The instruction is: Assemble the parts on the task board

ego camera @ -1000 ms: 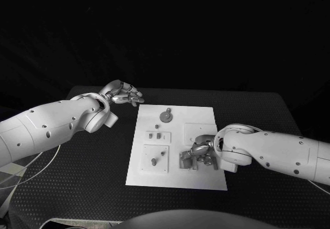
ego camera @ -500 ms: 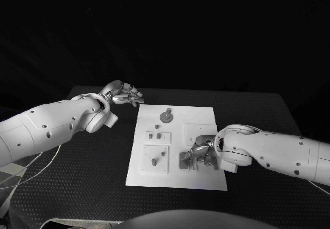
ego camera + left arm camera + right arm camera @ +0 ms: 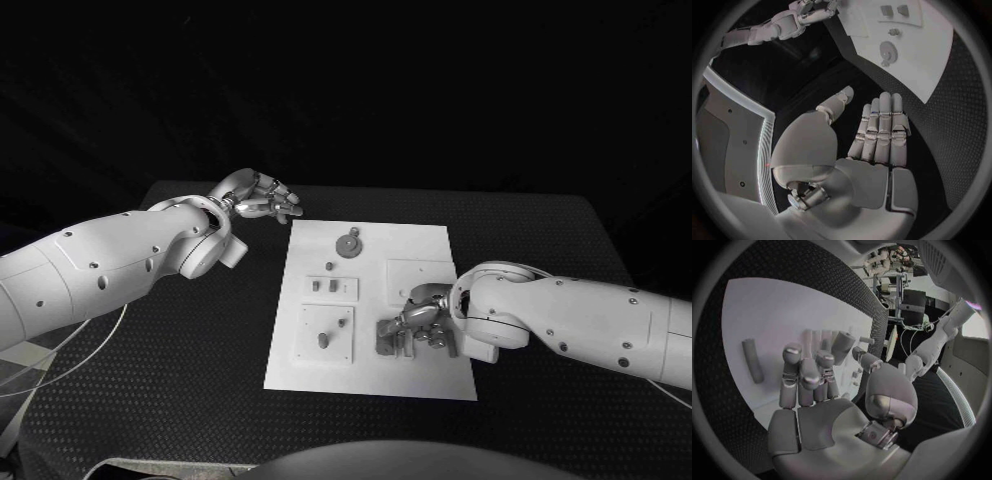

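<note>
A grey part (image 3: pixel 751 367) lies flat on the board (image 3: pixel 433 250), long axis along its right edge, just beside the right hand (image 3: pixel 420 322), fingers curled, grasp unclear; left hand (image 3: pixel 257 197) open off the far-left corner; nothing has moved.

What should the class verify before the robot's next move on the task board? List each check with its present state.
1. Task board flat on the black table: ok.
2. Right hand over the board's near right corner: ok.
3. Right hand holding a part: cannot tell; fingers curl over the board.
4. Loose cylindrical part lying beside the right hand, untouched: ok.
5. Left hand off the board, fingers straight, holding nothing: ok.
6. Round disc part on the board's far end, unobstructed: ok.
</note>
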Controlling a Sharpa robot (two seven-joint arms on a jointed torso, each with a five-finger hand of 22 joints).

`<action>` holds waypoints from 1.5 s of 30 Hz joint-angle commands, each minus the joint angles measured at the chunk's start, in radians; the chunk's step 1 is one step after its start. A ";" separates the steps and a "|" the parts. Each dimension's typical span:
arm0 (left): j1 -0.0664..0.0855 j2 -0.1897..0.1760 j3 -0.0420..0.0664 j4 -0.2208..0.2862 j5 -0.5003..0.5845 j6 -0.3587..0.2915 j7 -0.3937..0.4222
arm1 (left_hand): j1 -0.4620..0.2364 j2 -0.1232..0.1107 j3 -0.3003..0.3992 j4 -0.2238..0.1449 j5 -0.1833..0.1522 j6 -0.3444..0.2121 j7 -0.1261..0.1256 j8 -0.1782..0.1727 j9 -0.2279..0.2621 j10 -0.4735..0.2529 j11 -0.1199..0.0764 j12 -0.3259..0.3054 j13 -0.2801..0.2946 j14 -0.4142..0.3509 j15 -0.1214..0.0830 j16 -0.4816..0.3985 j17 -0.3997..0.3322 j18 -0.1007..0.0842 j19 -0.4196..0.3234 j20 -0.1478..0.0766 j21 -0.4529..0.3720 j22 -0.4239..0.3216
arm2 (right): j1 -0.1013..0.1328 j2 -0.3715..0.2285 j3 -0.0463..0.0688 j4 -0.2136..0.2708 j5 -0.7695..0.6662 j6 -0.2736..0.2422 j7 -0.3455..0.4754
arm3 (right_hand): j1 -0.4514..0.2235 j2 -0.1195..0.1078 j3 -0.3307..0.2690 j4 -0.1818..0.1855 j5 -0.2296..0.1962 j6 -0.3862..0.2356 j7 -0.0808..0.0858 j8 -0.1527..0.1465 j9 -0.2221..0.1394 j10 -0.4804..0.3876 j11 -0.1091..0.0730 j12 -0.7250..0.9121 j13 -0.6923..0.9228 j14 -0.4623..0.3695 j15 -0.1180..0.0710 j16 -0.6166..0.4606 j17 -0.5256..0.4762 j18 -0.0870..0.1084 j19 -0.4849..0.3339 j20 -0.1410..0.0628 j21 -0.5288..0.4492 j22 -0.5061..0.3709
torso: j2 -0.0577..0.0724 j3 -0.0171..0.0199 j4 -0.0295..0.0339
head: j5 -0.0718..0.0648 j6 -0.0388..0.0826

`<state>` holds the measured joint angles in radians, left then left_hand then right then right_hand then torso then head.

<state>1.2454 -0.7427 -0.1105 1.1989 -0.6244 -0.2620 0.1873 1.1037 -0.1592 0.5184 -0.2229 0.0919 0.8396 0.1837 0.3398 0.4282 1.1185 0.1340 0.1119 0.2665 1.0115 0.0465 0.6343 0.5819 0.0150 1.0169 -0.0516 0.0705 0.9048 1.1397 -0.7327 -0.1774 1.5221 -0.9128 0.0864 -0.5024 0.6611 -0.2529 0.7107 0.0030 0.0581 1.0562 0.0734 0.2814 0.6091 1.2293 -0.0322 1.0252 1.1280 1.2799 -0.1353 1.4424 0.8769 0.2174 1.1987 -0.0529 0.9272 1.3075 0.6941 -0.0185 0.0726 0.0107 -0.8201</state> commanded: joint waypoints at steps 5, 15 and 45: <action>0.001 0.000 0.001 0.003 0.001 0.004 0.006 | -0.008 0.002 -0.001 0.005 -0.001 0.003 -0.002 0.003 -0.001 -0.005 -0.001 0.007 0.002 0.001 0.002 -0.004 0.002 -0.012 0.001 0.001 0.000 -0.002 | -0.002 -0.032 -0.001 0.040 -0.096 -0.040 0.032 | 0.027 -0.002 -0.002 -0.011 0.003 -0.002 0.002 0.000 0.006 -0.004 -0.004 -0.001 0.002 -0.001 -0.005 -0.004 0.002 0.044 0.003 -0.008 0.000 0.007 | 0.000 0.0004 0.0004 | -0.001 0.002; 0.001 -0.003 0.001 0.004 0.001 0.005 0.007 | -0.007 0.002 -0.001 0.005 -0.001 0.003 -0.002 0.003 -0.001 -0.005 -0.001 0.007 0.002 0.001 0.002 -0.004 0.002 -0.012 0.001 0.001 0.000 -0.002 | 0.001 -0.092 0.002 0.116 -0.245 -0.140 0.136 | 0.086 -0.002 -0.021 -0.072 0.003 0.007 -0.002 0.007 0.014 0.007 -0.008 0.005 0.003 0.012 -0.009 0.002 0.011 0.044 0.012 -0.013 0.005 0.008 | 0.000 0.0009 -0.0017 | 0.000 0.005; 0.001 -0.003 0.001 0.003 0.001 0.011 0.008 | -0.006 0.003 -0.001 0.006 -0.002 0.008 -0.004 0.006 0.000 -0.006 -0.001 0.009 0.004 0.002 0.002 -0.007 0.006 -0.012 0.001 0.001 0.000 -0.002 | -0.018 -0.054 0.003 0.134 -0.455 -0.030 0.097 | 0.153 0.010 -0.030 -0.110 0.003 0.044 -0.014 0.020 0.020 0.037 -0.019 0.014 0.003 0.039 -0.015 0.022 0.060 0.044 0.029 -0.011 0.012 0.009 | 0.000 -0.0002 0.0004 | -0.001 0.001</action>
<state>1.2454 -0.7475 -0.1106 1.1995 -0.6244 -0.2613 0.1875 1.1037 -0.1591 0.5184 -0.2229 0.0919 0.8431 0.1802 0.3397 0.4284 1.1186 0.1339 0.1159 0.2690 1.0115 0.0465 0.6343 0.5863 0.0149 1.0169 -0.0516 0.0705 0.9041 1.1239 -0.7897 -0.1744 1.6537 -1.3271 0.0254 -0.3729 0.8165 -0.2473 0.6792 -0.1142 0.0581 1.0957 0.0585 0.2981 0.6292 1.2618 -0.0502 1.0339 1.1312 1.3121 -0.1477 1.4581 0.9360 0.2175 1.2208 -0.0642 0.9353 1.3074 0.6947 -0.0186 0.0728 0.0084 -0.8174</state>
